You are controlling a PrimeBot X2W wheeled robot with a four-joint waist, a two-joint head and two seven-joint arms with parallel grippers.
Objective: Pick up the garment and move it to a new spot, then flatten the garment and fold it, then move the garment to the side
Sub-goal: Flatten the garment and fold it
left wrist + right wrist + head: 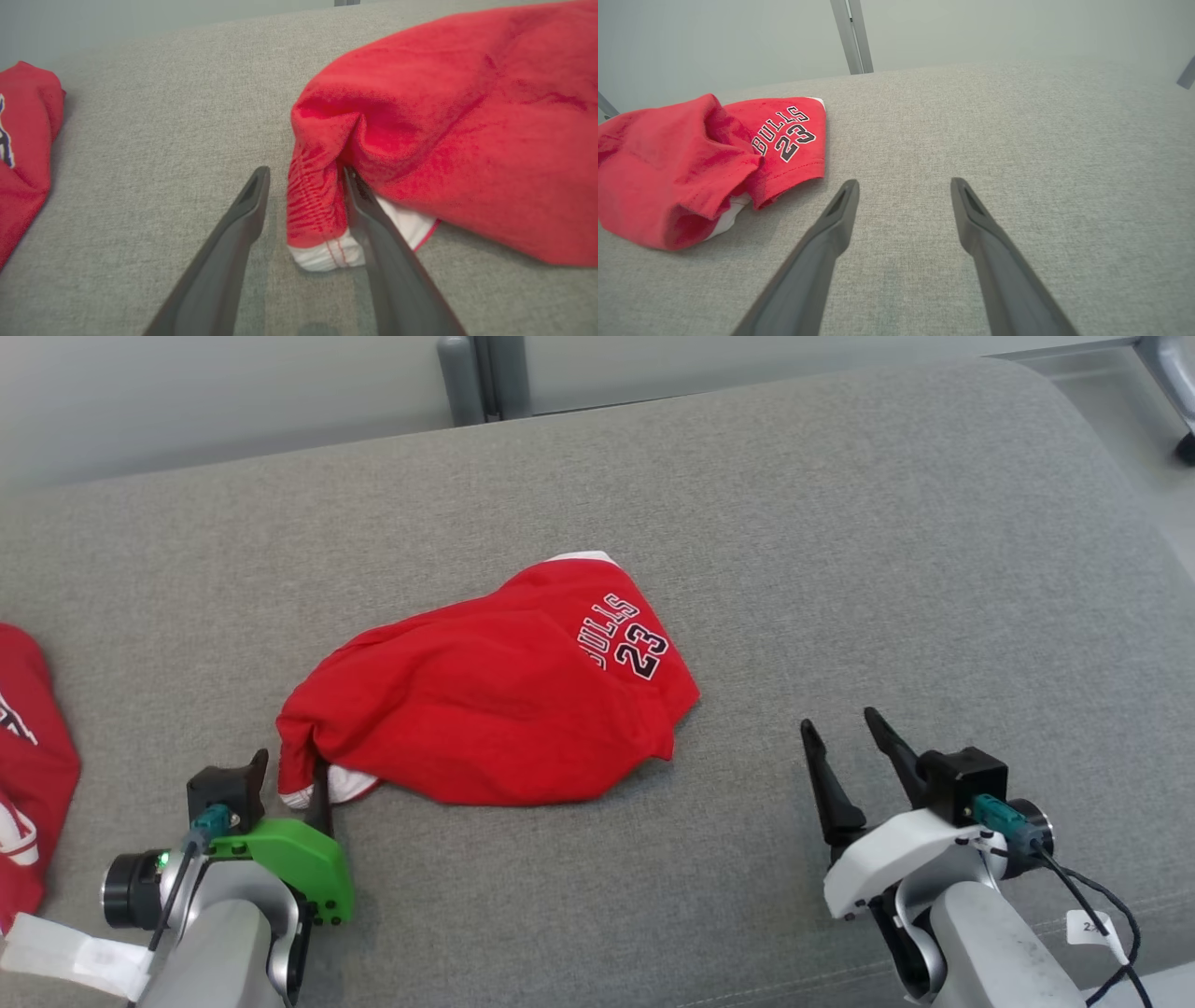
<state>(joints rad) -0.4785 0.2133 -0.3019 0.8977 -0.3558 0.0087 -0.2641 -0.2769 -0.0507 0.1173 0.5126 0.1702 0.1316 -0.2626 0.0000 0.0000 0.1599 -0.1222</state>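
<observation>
Left claw (pixel 304 172) of mine parted, unclenched, astride the crumpled red jersey (pixel 485 709)'s white-hemmed corner; right claw (pixel 903 184) released.

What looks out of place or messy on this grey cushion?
The red garment lies bunched in a heap, not flat, its number print turned sideways and white trim poking out underneath. The left hand has one finger tucked under a fold. A second red garment lies at the far left.
</observation>
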